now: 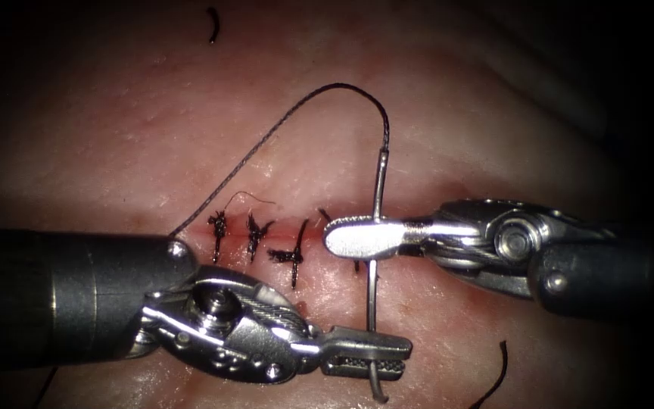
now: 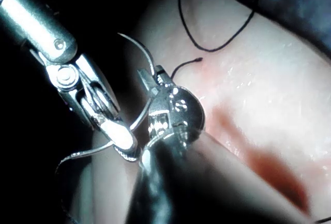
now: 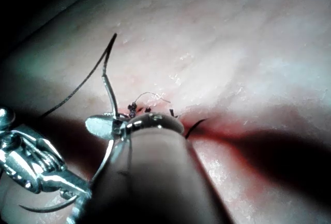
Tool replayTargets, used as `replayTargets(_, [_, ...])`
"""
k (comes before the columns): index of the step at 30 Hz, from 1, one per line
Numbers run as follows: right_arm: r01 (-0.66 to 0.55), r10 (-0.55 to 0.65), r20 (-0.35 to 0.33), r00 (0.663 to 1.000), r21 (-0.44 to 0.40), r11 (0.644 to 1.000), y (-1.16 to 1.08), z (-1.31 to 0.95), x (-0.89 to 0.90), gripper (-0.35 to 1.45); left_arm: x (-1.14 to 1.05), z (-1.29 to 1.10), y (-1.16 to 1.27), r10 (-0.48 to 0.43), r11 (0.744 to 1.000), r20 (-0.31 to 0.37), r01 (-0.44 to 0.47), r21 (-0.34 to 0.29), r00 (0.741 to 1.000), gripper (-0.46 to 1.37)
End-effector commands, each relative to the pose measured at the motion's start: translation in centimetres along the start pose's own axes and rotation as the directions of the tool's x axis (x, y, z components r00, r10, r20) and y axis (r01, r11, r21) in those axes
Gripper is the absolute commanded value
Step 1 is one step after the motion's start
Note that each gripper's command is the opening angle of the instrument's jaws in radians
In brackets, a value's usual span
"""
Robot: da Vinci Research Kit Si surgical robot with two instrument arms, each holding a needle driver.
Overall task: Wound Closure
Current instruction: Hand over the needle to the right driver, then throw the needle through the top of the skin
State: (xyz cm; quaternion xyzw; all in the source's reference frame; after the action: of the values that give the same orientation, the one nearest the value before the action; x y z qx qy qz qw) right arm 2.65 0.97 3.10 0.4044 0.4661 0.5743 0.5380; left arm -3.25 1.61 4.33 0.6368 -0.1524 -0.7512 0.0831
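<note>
Both tools hold the needle [image 1: 373, 250], which stands clear of the tissue [image 1: 153, 129] above the cut [image 1: 281, 231]; right tool [image 1: 346, 237] is clamped near the thread end, left tool [image 1: 387, 354] near the point. Judged a needle handover beside the stitches [image 1: 255, 238]; next, one grip must yield; thread [image 1: 281, 125] arcs away from the cut.

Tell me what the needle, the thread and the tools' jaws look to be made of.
Needle: thin polished metal, probably steel, with bright glints. It is held by both tools, clear of the tissue.
Thread: dark, seemingly braided fibre, with a speckled, matte look.
Left tool and right tool: shiny silver metal; the left's inner faces look cross-hatched.
</note>
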Motion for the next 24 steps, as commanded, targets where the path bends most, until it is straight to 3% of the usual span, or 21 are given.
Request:
replayTargets(1, [0.025,-0.025,-0.004,1.000,-0.013,1.000,0.02,0.01,0.01,-0.35,0.00,0.01,0.01,-0.046,0.999,-0.001,0.046,-0.003,0.999,0.20])
replayTargets(4, [0.072,-0.072,-0.010,0.997,-0.022,0.997,0.07,0.02,0.05,-0.35,-0.01,0.03,0.00,-0.116,0.992,-0.011,0.117,0.042,0.993,0.68])
replayTargets(8, [0.106,-0.107,-0.021,0.994,-0.036,0.994,0.13,0.00,0.10,-0.35,0.00,0.05,0.02,-0.173,0.984,-0.014,0.174,0.045,0.985,0.86])
replayTargets(18, [0.236,-0.242,-0.059,0.968,-0.099,0.967,0.27,-0.23,0.29,-0.35,0.01,-0.02,0.11,-0.273,0.959,-0.030,0.274,0.068,0.962,0.91])
replayTargets(24, [0.296,-0.308,-0.081,0.948,-0.135,0.946,0.34,-0.48,0.44,-0.35,-0.05,-0.05,0.08,-0.369,0.926,-0.025,0.370,0.071,0.929,0.94])
